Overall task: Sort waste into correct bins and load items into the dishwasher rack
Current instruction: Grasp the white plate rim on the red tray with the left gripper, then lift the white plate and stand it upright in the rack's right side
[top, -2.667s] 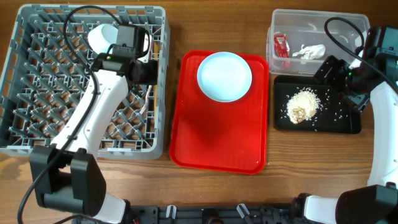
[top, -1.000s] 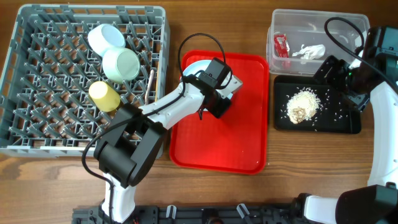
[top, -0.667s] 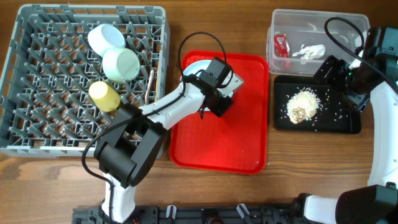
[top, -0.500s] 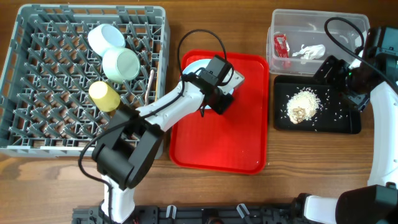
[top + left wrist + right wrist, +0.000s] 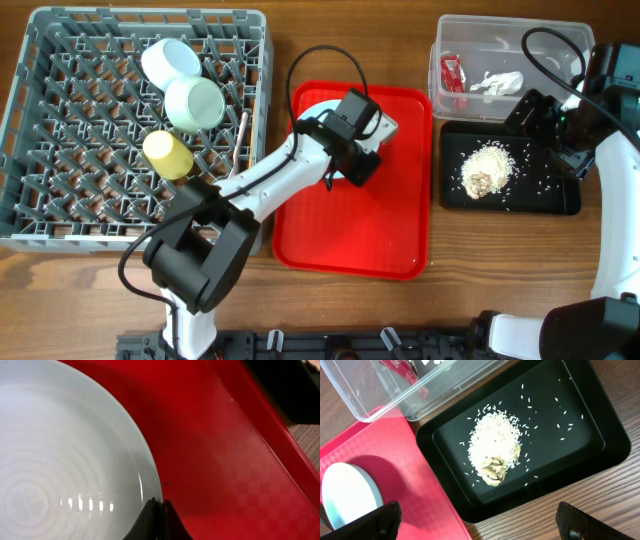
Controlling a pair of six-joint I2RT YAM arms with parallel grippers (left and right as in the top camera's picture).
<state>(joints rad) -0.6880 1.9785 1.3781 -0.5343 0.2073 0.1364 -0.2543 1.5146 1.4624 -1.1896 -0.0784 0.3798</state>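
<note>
The left gripper (image 5: 159, 510) pinches the rim of the round white plate (image 5: 65, 460), which lies at the far end of the red serving tray (image 5: 225, 460). To the left, the rack (image 5: 60, 200) already holds a green bowl (image 5: 195, 103), a white bowl (image 5: 168, 62), the yellow cup (image 5: 167, 154) and the chopstick (image 5: 240, 135). At far right, wrapper (image 5: 453, 72) and tissue (image 5: 497, 82) lie in the clear tub (image 5: 545, 30) and rice (image 5: 487, 170) in the black tray (image 5: 560, 200), where the right gripper (image 5: 482, 522) hangs spread and empty. The plate looks like the last item to load; I can find no fork
</note>
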